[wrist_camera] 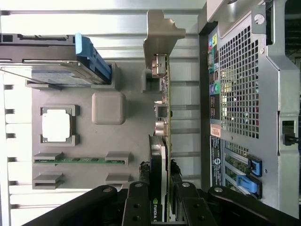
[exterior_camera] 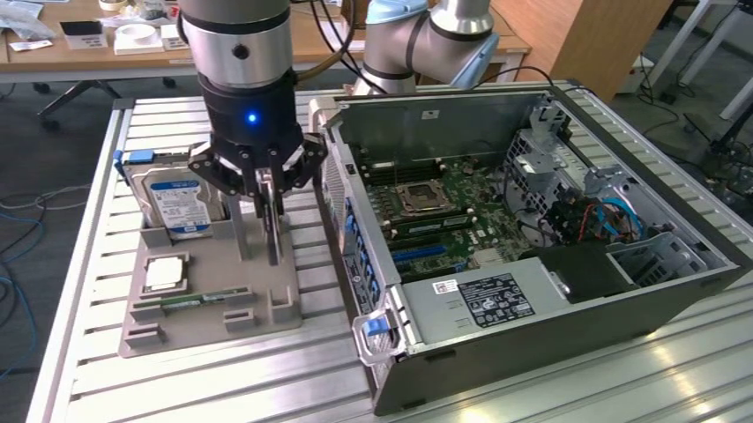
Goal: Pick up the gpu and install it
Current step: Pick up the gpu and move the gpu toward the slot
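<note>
Gpu (exterior_camera: 272, 231) hangs on edge above the gray tray (exterior_camera: 200, 322) directly under the pincer (exterior_camera: 266, 183), which clamps its upper edge. A hard drive (exterior_camera: 179, 204) stands near one side, and the computer case (exterior_camera: 565, 308) wall is just beside the other.

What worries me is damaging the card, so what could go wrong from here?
1. The gripper is closed on the gpu near one end, across its thin edge, so the long card could tilt or slip.
2. The gpu hangs upright above the gray holder; a low move might snag it on the holder.
3. The computer case wall stands close beside it, so a swing could knock the card against it.
</note>
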Robot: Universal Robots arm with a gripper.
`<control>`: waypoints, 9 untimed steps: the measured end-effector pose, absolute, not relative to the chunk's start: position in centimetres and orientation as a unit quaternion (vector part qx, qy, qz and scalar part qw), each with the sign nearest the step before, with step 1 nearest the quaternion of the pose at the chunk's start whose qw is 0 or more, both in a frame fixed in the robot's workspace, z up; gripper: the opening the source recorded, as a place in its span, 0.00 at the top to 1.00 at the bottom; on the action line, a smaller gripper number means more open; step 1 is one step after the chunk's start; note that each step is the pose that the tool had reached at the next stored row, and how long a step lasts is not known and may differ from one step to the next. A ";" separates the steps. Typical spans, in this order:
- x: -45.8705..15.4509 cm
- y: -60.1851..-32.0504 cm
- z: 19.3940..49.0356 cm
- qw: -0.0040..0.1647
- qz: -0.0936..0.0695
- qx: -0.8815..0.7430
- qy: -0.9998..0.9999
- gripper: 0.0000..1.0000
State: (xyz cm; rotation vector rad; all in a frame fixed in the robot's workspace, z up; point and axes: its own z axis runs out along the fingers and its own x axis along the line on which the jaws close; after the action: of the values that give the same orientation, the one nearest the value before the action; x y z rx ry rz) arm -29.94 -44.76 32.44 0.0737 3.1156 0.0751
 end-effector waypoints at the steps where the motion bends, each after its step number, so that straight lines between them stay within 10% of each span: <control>1: -29.9 -44.8 32.6 0.012 0.024 0.024 0.999 0.73; 9: -29.9 -44.8 34.8 0.012 0.024 0.024 0.999 0.73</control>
State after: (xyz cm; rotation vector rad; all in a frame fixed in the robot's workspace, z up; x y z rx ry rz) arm -29.94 -44.76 34.80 0.0737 3.1156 0.0751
